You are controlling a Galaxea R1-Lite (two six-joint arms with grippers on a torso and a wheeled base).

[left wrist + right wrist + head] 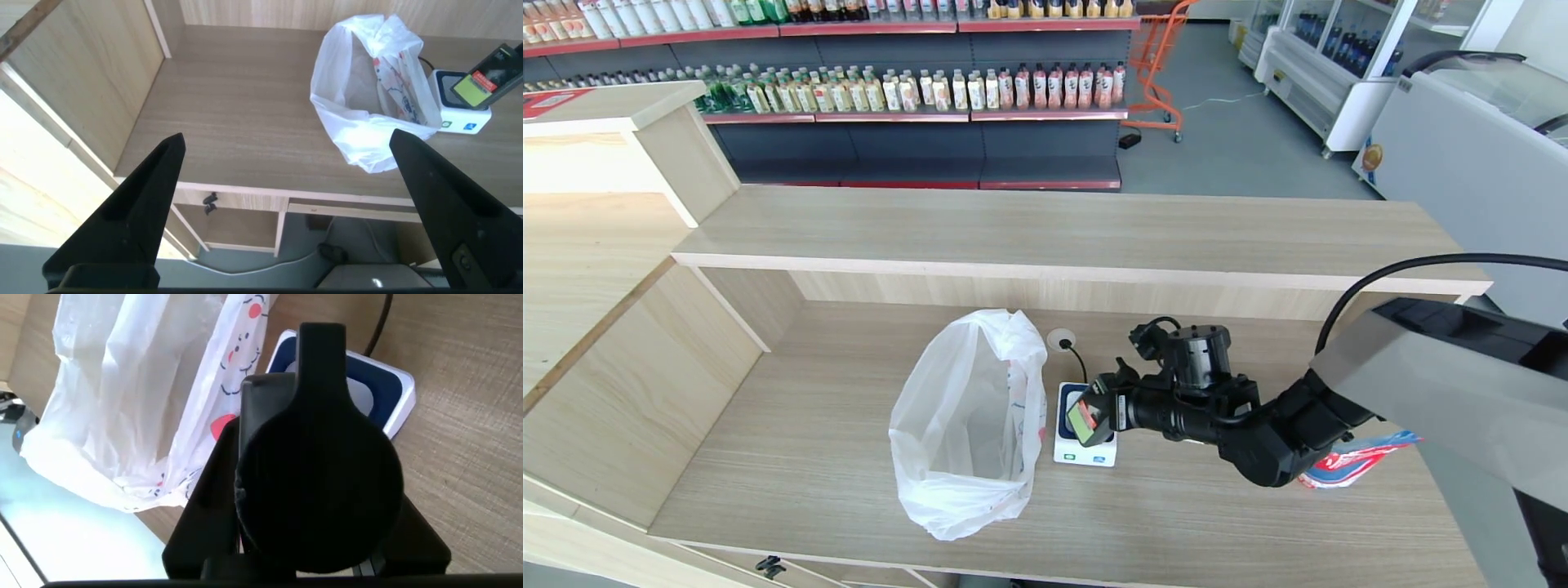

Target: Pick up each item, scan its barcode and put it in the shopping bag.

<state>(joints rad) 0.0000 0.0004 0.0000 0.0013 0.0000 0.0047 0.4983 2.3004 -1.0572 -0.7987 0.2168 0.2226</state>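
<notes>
You see the right claw (pixel 1088 418) closed on a small pack (pixel 1081 423) with a green face and a red strip. The pack sits at the very tip of the claw and hangs just above the scanner (pixel 1096 454), with its coloured face turned toward the shopping bag (pixel 964 425). In the left wrist view the same pack (pixel 480 83) shows over the blue top of the scanner (pixel 466 119), just beside the bag (pixel 368 98).

The bag stands open on the wooden counter (pixel 1217 506), touching or almost touching the scanner on the robot's left side of it; you cannot tell which. In the right wrist view the bag (pixel 122 400) and the scanner (pixel 388 384) lie next to each other under the dark claw body.

The left claw (pixel 288 139) has its two fingers spread wide, with nothing between them. It hangs over the counter's front edge, well apart from the bag.

By count you have one bag, one scanner and one pack in the claw. One flat packet (pixel 1352 461) in red and blue lies on the counter at the robot's right, partly hidden by the right arm.
</notes>
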